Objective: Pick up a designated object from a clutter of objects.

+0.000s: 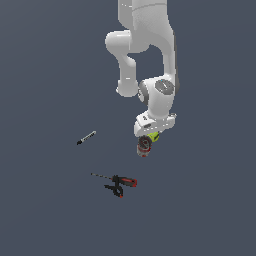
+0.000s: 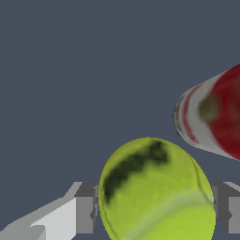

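Round, fuzzy yellow-green ball [image 2: 157, 192] pinched between gripper [image 2: 154, 208] jaws; banded, cylindrical red can [image 2: 213, 115] lay just beside it; no containers seen.

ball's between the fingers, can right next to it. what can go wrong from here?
1. The red-banded can lies close beside the tennis ball; a finger or the lift could knock it rolling.
2. The ball is round, so off-centre pads may squeeze it out.
3. The gripper has contact with the ball.
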{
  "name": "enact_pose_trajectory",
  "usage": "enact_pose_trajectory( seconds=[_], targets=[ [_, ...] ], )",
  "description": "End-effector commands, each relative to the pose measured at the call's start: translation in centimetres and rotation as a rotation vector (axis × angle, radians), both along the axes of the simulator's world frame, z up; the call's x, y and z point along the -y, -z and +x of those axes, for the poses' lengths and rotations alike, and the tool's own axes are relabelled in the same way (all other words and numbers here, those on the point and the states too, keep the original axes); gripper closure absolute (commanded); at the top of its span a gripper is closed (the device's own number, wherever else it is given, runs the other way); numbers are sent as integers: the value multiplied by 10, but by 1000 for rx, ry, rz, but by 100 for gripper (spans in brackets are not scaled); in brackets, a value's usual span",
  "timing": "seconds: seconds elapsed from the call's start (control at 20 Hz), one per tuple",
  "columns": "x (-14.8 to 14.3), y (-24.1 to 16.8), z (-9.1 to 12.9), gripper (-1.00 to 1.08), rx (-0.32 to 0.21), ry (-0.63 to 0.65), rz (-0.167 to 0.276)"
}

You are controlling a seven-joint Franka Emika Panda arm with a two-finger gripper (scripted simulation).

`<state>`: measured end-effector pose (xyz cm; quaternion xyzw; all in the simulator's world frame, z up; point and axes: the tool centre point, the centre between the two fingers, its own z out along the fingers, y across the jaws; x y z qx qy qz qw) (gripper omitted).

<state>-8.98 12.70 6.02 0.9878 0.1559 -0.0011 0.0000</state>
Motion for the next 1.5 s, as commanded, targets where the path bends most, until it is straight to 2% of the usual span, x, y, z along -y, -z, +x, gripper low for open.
enact_pose_trajectory(
  seconds=[0.0, 0.35, 1.45],
  targets=[
    [-3, -11, 7, 108, 2, 0, 1],
    [-15, -53, 33, 108, 2, -1, 2],
    [-61, -213, 138, 108, 2, -1, 2]
  ],
)
